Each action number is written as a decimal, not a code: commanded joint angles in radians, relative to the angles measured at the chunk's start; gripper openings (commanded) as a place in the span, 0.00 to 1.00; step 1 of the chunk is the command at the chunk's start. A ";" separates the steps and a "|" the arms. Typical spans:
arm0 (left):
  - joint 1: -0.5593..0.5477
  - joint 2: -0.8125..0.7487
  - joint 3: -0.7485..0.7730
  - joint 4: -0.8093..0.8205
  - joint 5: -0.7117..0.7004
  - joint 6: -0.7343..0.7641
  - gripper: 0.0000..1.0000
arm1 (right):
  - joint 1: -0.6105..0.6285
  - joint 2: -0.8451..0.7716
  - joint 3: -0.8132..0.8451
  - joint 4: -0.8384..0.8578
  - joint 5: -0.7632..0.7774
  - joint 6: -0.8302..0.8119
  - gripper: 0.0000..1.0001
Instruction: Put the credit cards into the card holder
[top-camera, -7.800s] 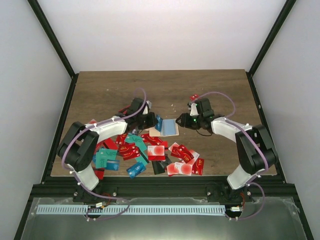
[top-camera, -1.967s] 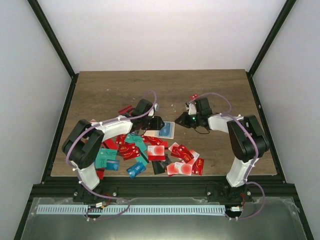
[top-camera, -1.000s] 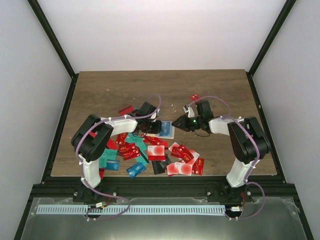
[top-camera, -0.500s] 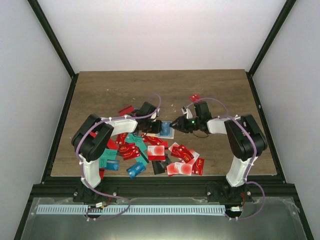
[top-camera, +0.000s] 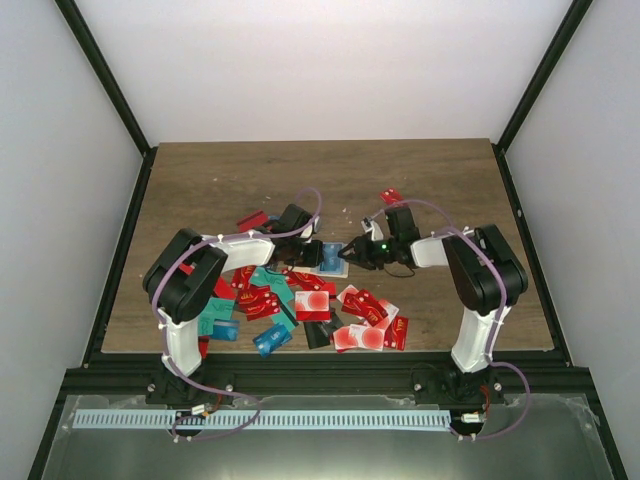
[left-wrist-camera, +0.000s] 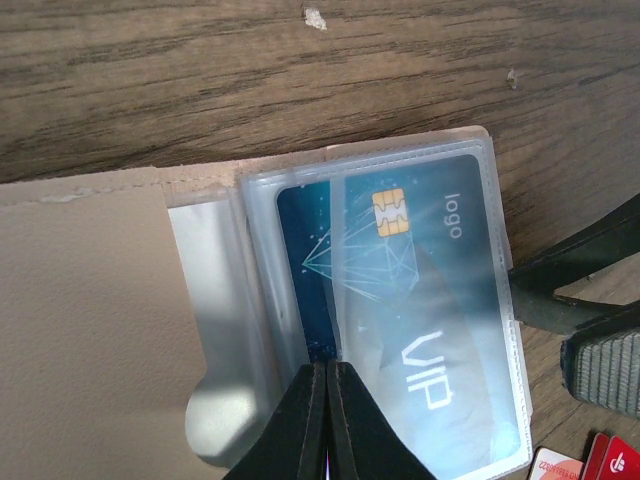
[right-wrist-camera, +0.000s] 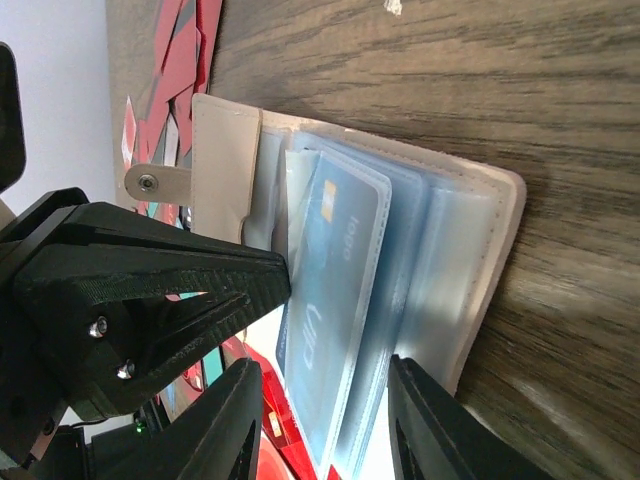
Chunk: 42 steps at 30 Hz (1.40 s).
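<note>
The beige card holder (top-camera: 333, 263) lies open on the table between my grippers, with its clear sleeves up. In the left wrist view its tan flap (left-wrist-camera: 90, 300) is at the left. A blue VIP card (left-wrist-camera: 400, 290) sits mostly inside a clear sleeve. My left gripper (left-wrist-camera: 327, 395) is shut, its tips pressing against the card's exposed left edge. In the right wrist view my right gripper (right-wrist-camera: 325, 430) is open, its fingers (right-wrist-camera: 425, 420) straddling the sleeves' free edge beside the holder's beige rim (right-wrist-camera: 500, 230). The blue card (right-wrist-camera: 335, 270) shows there too.
A pile of red, teal, blue and black cards (top-camera: 270, 300) covers the table in front of the holder. More red-and-white cards (top-camera: 365, 325) lie to the right. Single red cards lie behind at the left (top-camera: 252, 219) and right (top-camera: 390, 196).
My right gripper has moved left onto the holder's right edge. My left gripper has slid right from the holder's left side and now stays on the card.
</note>
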 joint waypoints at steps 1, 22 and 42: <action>0.000 0.033 -0.022 0.007 0.001 0.000 0.04 | 0.013 0.016 0.032 0.026 -0.014 0.004 0.37; 0.000 0.028 -0.026 0.015 0.011 -0.006 0.04 | 0.042 0.019 0.059 0.020 -0.014 0.007 0.35; 0.035 -0.158 -0.050 -0.047 -0.084 -0.028 0.14 | 0.108 0.016 0.152 -0.071 0.032 -0.003 0.35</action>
